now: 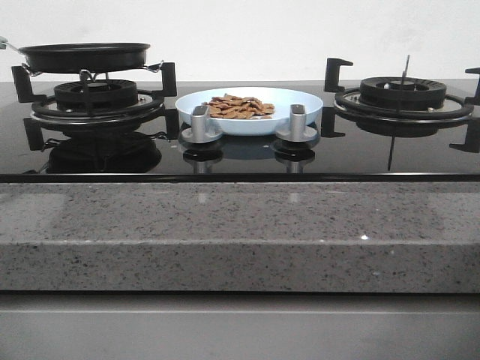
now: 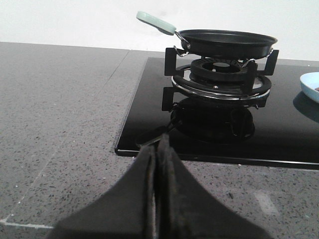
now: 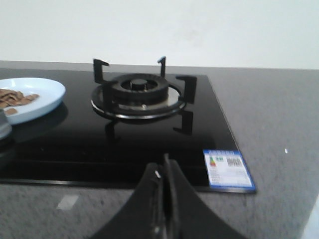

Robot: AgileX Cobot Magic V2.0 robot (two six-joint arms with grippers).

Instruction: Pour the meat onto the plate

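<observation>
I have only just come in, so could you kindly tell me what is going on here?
Nothing is being handled right now. The meat lies heaped on the plate, which sits on the black glass hob between the two burners. The black frying pan rests on the left burner; its inside is not visible. The left hand and right hand are both shut, empty, and back over the countertop.

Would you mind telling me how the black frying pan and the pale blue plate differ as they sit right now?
The frying pan is black; the plate is pale blue. The pan sits raised on the left burner, while the plate rests low on the glass cooktop between the burners. The pan has a pale green handle; the plate has none. The plate holds the meat; no meat shows in the pan. Both are round and shallow.
</observation>
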